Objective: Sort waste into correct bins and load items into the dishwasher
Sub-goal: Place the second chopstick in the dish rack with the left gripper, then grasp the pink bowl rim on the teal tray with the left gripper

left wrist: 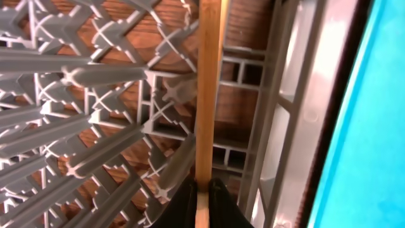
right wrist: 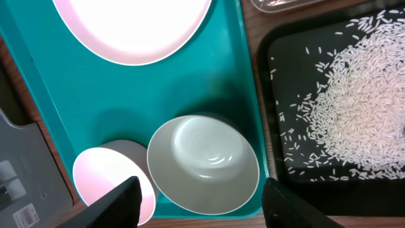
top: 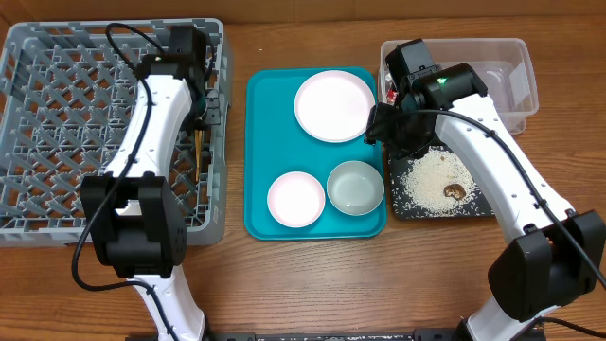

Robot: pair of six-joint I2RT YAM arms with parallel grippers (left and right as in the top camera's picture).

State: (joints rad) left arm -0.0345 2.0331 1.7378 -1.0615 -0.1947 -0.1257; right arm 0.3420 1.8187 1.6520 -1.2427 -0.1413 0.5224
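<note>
Left hand (left wrist: 204, 187) pinches chopstick (left wrist: 207, 95); overhead shows part of it.

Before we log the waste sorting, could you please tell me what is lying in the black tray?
Loose white rice is piled in the black tray, with a small brown lump on it. The right arm covers the tray's far right part, so anything there is hidden.

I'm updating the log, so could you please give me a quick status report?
Left jaws shut on thin wooden chopstick, over grey plastic lattice dish rack. Right jaws open, empty, above pale round bowl on teal tray. Nothing seen blocking.
</note>
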